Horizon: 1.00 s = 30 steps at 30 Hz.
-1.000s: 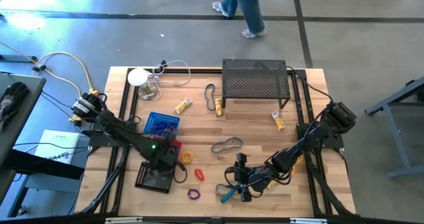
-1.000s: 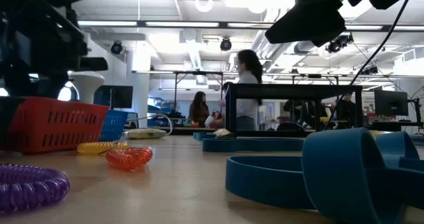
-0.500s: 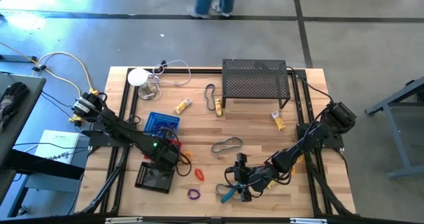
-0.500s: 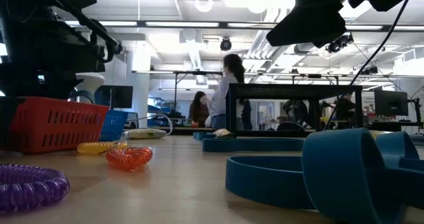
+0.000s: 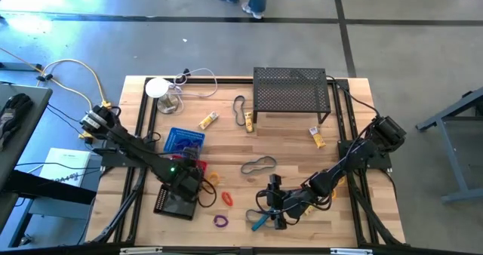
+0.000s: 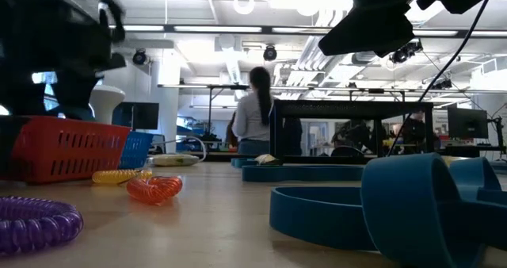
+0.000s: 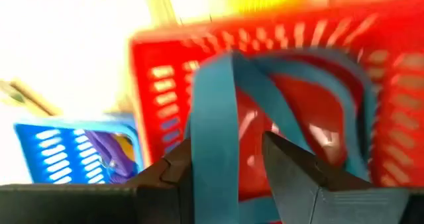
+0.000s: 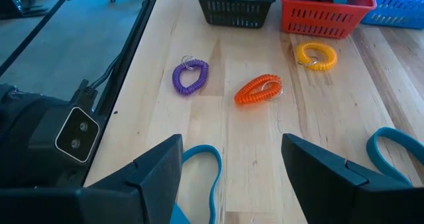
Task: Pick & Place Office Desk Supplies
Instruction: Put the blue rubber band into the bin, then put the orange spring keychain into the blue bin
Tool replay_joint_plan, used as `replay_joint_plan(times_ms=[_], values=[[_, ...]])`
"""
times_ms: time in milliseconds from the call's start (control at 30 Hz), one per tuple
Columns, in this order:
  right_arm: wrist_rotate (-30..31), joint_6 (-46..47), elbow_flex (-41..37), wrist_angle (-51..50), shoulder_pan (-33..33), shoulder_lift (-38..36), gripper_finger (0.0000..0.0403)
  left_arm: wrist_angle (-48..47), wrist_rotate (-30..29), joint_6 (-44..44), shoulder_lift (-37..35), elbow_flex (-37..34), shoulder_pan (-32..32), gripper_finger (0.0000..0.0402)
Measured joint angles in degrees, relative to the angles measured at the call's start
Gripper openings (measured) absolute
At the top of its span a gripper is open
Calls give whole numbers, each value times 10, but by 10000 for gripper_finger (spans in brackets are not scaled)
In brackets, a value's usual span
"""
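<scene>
My left gripper [image 5: 186, 181] hangs open over the red basket [image 7: 265, 71]. A blue elastic loop [image 7: 213, 118] lies in that basket, and one strand runs up between the fingers. My right gripper [image 5: 266, 204] stands open near the table's front edge, just above another blue loop [image 8: 205, 159]. A purple ring [image 8: 191, 77], an orange ring [image 8: 260, 88] and a yellow ring [image 8: 315, 55] lie on the wood between the two grippers. Blue loops [image 5: 259, 164] and yellow-and-white tubes [image 5: 209, 120] lie farther back. My left gripper has the blue loop's strand [image 7: 212, 164] close beside one finger [image 7: 175, 174]. Whether that finger touches it, I cannot tell. The loop rests in the red basket.
A black basket [image 5: 175, 202] and a blue basket [image 5: 183, 142] flank the red one. The black mesh shelf [image 5: 292, 91] stands at the back right, and the white round device [image 5: 157, 87] with its cable at the back left. A person [image 6: 255, 113] stands beyond the table.
My left arm has stirred a little above the red basket. The person beyond the table's far edge has walked toward the left.
</scene>
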Motion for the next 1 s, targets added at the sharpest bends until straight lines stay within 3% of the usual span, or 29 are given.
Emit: replay_joint_plan(times_ms=[467,633,833,1000], values=[[0,-1,0,0,0,0,247,-5,-4,0,-147,16,-3,145],[0,0,0,-2,0,0,247,6,-23,-70,-217,16,-3,145],[-51,33,0,-35,0,0,247,90,-30,-164,-258,16,-3,145],[-114,95,0,-82,0,0,247,208,-27,-164,-236,15,-3,145]])
